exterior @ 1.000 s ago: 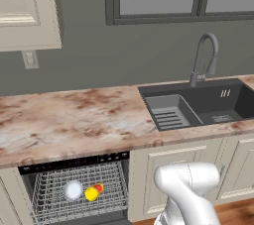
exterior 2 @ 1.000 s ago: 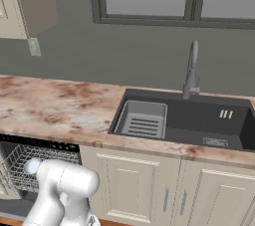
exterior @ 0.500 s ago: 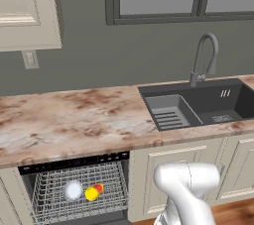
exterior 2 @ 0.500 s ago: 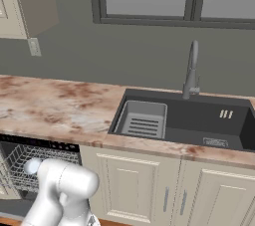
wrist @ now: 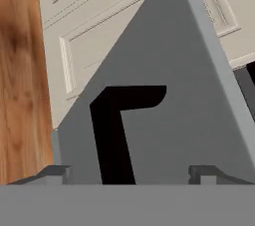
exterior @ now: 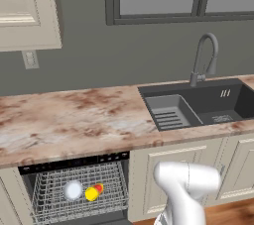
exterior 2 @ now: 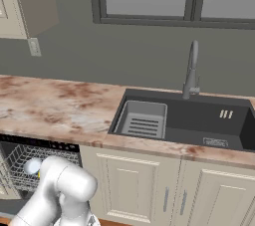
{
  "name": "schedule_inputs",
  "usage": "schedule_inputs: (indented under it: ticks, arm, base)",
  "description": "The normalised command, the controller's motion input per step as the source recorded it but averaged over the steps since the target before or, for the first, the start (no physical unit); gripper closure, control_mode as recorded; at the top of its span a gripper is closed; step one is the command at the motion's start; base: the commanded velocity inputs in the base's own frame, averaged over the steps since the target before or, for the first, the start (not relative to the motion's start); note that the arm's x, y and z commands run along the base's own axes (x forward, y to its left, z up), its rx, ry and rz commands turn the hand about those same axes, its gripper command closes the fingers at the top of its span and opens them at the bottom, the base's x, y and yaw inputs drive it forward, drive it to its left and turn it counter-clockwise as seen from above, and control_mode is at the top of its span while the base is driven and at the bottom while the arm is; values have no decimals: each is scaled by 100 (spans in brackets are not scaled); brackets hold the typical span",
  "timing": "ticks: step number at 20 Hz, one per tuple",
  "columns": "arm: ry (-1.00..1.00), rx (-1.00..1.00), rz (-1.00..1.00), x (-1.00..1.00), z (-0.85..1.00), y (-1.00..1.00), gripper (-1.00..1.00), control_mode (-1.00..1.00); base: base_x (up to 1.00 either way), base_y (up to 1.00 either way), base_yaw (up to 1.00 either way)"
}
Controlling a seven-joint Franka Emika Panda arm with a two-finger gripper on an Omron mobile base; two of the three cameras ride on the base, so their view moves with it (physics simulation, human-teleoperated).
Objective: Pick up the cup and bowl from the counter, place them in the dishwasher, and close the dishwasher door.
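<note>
Dishwasher (exterior: 74, 189) open under the counter (exterior: 74, 115), left of the sink (exterior: 198, 105); black control strip along its top edge, wire rack (exterior: 49, 204) pulled into sight. Bowl (exterior: 73, 190) resting in the rack, cup (exterior: 94, 192) lying on its side just right of it, close to touching. From the right base view, bowl (exterior 2: 33, 167) partly seen in the rack behind the arm's white elbow. In the hand view, door (wrist: 164, 130) close in front as a flat dark grey panel, tilted across the frame, with the black bar handle (wrist: 112, 130) on it bent at one end. Gripper (wrist: 132, 172) held spread, both tips (wrist: 55, 172) low in the frame, one at each side of the handle's lower run, nothing pinched between them; contact with the panel not discernible. Cream cabinets (wrist: 99, 26) and wood floor (wrist: 20, 70) beyond the door's edges.
</note>
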Motion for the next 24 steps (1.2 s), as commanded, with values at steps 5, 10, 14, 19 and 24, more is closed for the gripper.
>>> schedule_inputs:
  ticks: [5,10,14,19,24]
  arm:
    - [0,-6,0,0,-80,16,-100,-100]
    - [-13,-21,0,18,-50,0,-100,-100]
    - [-39,-32,0,19,1,-1,-100,-100]
    - [-47,-23,1,38,5,-18,-100,-100]
    - [-49,-25,1,48,0,-25,-100,-100]
  base:
    - [0,0,0]
    - [0,0,0]
    - [0,0,0]
    - [0,0,0]
    - [0,0,0]
